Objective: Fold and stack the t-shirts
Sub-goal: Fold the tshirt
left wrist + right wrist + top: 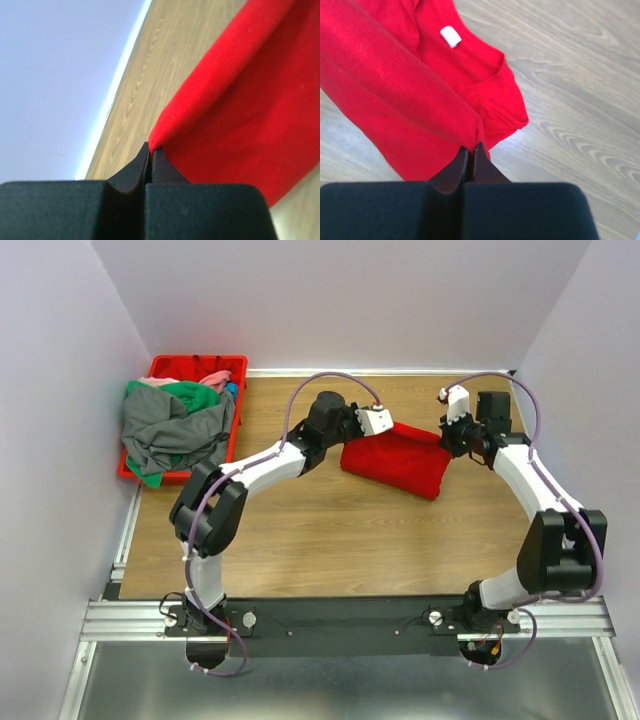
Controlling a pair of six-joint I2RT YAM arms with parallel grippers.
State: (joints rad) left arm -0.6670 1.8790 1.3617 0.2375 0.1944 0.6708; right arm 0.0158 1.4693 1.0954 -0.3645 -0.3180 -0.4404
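Observation:
A bright red t-shirt (398, 460) is held up partly folded above the wooden table at centre right. My left gripper (362, 432) is shut on its left folded edge, seen close in the left wrist view (151, 146). My right gripper (449, 437) is shut on its right edge (472, 147). The red cloth (240, 105) hangs stretched between them. The right wrist view shows the collar with a white neck label (450, 36). Grey (172, 435), green (190, 394) and pink (212, 378) t-shirts are piled in the crate at the back left.
A rigid red plastic crate (200, 364) stands at the back left against the wall. White walls close in the table on the left, back and right. A black rail (340, 625) carries the arm bases at the near edge.

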